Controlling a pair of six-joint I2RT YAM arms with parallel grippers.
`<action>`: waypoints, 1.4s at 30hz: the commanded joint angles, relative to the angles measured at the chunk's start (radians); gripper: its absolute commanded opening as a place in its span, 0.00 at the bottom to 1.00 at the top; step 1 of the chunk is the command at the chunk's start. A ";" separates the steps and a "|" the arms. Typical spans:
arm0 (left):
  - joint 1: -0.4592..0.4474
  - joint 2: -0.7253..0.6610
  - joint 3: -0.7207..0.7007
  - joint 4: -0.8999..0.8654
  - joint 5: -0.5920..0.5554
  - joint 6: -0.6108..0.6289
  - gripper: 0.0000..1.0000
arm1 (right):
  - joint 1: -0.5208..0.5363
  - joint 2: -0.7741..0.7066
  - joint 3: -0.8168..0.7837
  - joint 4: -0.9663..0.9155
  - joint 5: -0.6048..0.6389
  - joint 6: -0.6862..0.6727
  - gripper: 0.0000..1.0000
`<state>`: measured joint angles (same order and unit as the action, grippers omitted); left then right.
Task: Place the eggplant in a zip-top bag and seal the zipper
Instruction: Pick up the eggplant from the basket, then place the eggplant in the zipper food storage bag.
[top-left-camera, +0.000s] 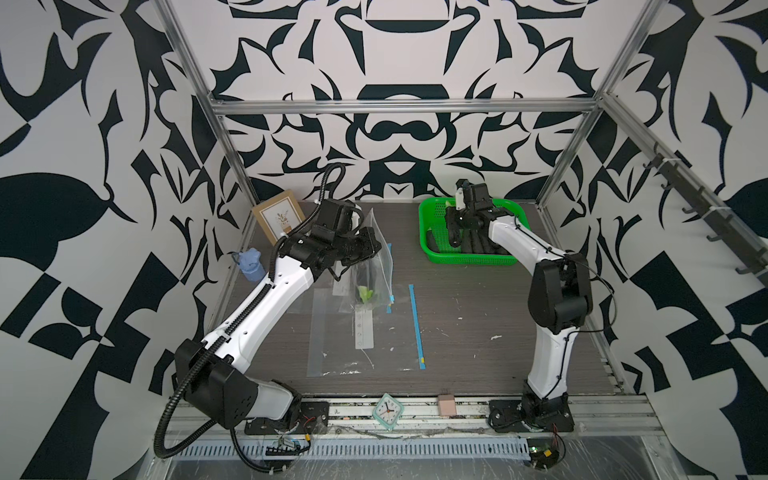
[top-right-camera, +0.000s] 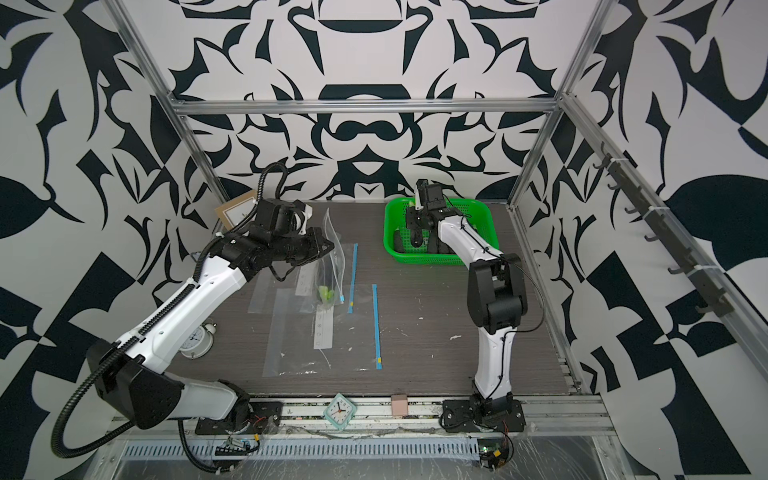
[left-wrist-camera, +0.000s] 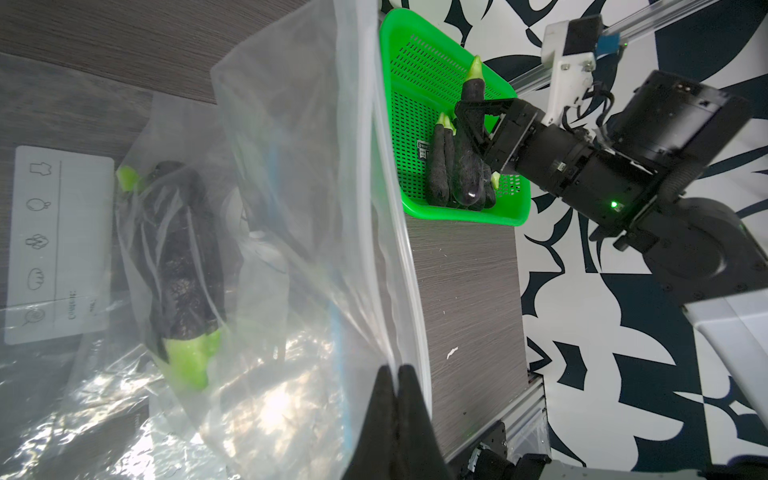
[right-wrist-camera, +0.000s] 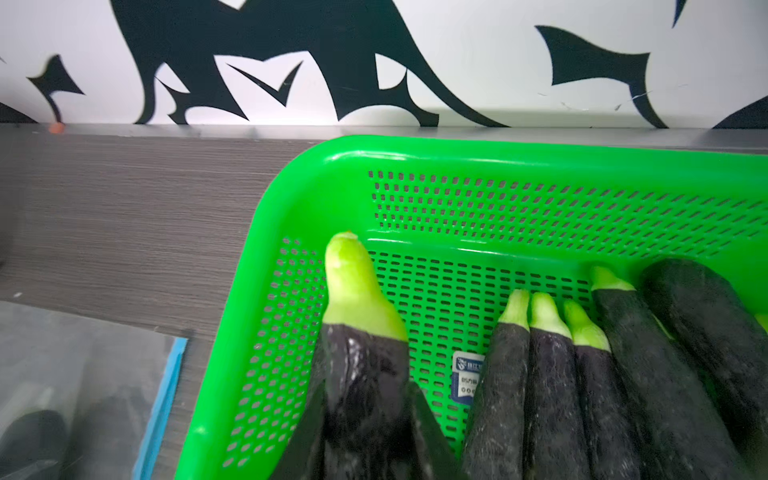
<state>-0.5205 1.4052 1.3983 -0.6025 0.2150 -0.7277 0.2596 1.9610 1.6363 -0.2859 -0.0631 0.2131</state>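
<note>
My right gripper (right-wrist-camera: 368, 399) is shut on a dark purple eggplant (right-wrist-camera: 365, 353) with a light green stem, inside the green basket (top-left-camera: 469, 259) at the back right. In the left wrist view that eggplant (left-wrist-camera: 471, 87) stands tilted with its stem up, above several others lying in the basket. My left gripper (left-wrist-camera: 395, 372) is shut on the rim of a clear zip-top bag (left-wrist-camera: 299, 208) and holds its mouth raised off the table. Another eggplant (left-wrist-camera: 183, 270) lies inside that bag. In both top views the bag (top-left-camera: 374, 274) hangs below the left gripper (top-left-camera: 372, 245).
A second clear bag (top-left-camera: 361, 332) lies flat mid-table, its blue zipper strip (top-left-camera: 417, 324) toward the right. A picture frame (top-left-camera: 278, 218) and blue bottle (top-left-camera: 250, 266) stand at the back left. A round alarm clock (top-right-camera: 195, 340) sits by the left arm, a mint clock (top-left-camera: 387, 409) on the front rail.
</note>
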 joint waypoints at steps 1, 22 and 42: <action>-0.015 -0.009 0.012 0.028 -0.011 -0.026 0.00 | 0.002 -0.161 -0.094 0.122 -0.098 0.088 0.17; -0.032 0.108 0.289 -0.297 -0.080 0.123 0.00 | 0.400 -0.490 -0.344 0.632 0.006 0.323 0.15; -0.032 0.123 0.253 -0.272 -0.068 0.081 0.00 | 0.521 -0.458 -0.396 0.807 0.110 0.364 0.15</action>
<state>-0.5503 1.5364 1.6691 -0.8902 0.1387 -0.6270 0.7647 1.5051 1.2510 0.4362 0.0154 0.5587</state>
